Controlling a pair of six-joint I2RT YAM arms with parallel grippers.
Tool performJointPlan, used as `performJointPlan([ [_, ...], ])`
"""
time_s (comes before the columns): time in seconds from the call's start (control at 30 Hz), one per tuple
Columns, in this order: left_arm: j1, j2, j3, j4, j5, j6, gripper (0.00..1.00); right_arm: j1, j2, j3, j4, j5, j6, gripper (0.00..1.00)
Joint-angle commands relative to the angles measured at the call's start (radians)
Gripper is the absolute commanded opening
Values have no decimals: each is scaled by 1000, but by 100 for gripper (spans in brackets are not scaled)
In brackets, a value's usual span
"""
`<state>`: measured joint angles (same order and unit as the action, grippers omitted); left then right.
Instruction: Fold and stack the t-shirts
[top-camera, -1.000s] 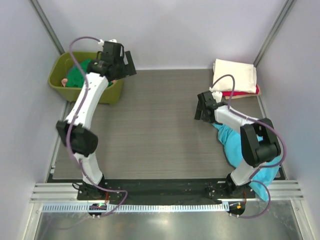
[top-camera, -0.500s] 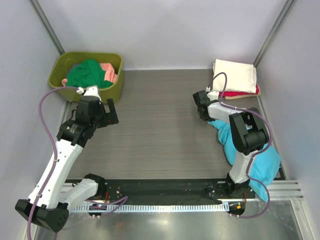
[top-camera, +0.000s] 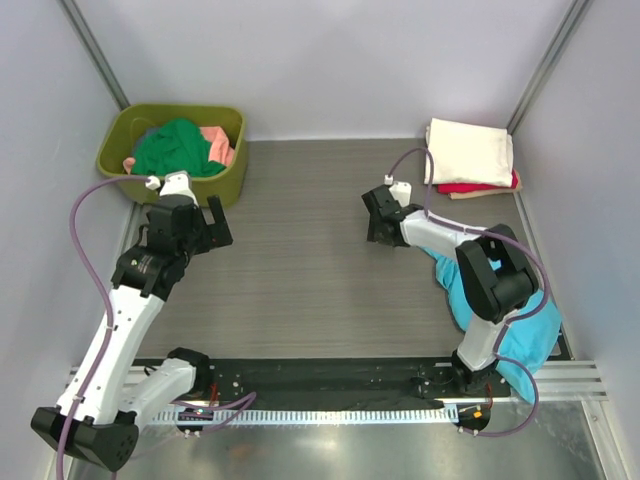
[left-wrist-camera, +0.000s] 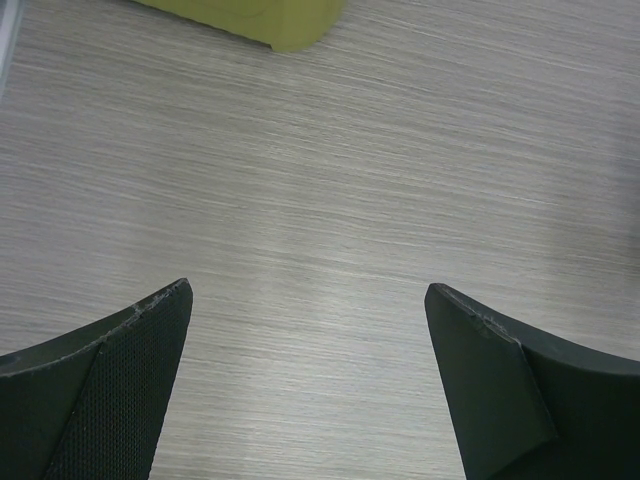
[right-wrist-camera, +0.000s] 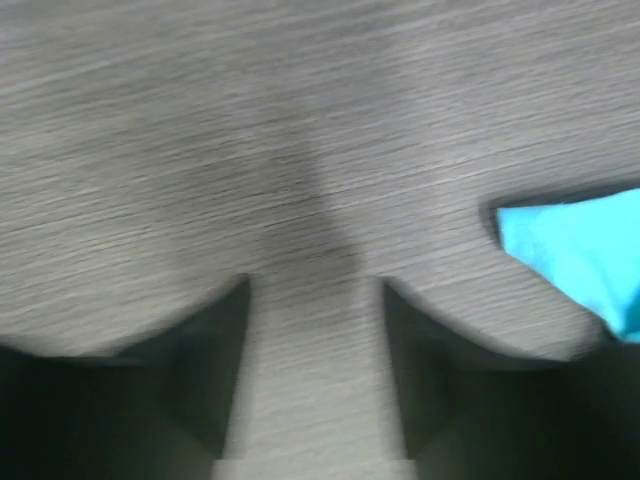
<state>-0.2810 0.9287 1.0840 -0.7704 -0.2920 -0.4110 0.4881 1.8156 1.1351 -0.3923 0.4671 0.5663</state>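
The turquoise t-shirt lies crumpled at the right side of the table, partly under my right arm; a corner shows in the right wrist view. My right gripper is open and empty, low over bare table left of the shirt. My left gripper is open and empty above bare table, just in front of the olive tub. A dark green shirt and a salmon-pink shirt lie in the tub. A folded cream-white shirt lies on a red shirt at the back right.
The tub's corner shows at the top of the left wrist view. Grey walls enclose the table on three sides. A metal rail runs along the near edge by the arm bases.
My left arm has swung back from over the tub to the table in front of it. My right gripper has moved left, away from the turquoise shirt.
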Motion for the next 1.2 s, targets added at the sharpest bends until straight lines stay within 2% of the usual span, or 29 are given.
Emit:
performJointPlan([
  [0.0, 5, -27, -7, 48, -13, 8, 100, -20, -120, 0, -20, 39, 6, 71],
  [0.07, 5, -21, -7, 48, 1, 8, 100, -23, -150, -23, -40, 67, -11, 78],
  [0.27, 5, -11, -7, 49, 20, 8, 100, -94, -233, -96, -49, 70, -55, 78],
  [0.43, 5, -2, -7, 48, 30, 8, 100, -186, -207, -106, -43, 13, -94, 77],
  [0.83, 6, 9, -7, 46, 21, 11, 100, -241, -105, -138, 41, -45, -129, 73],
  [0.93, 6, 9, -9, 46, 22, 11, 100, -249, -93, -150, 56, -61, -128, 56],
  [1.0, 6, 9, -7, 46, 21, 11, 100, -250, -93, -155, 61, -71, -126, 37],
  [1.07, 5, 9, -7, 46, 17, 12, 100, -252, -94, -155, 66, -81, -126, 24],
  [1.1, 6, 9, -7, 46, 16, 11, 100, -252, -95, -155, 67, -99, -128, 4],
  [1.17, 6, 5, -6, 46, 13, 12, 100, -250, -104, -153, 81, -132, -126, 1],
])
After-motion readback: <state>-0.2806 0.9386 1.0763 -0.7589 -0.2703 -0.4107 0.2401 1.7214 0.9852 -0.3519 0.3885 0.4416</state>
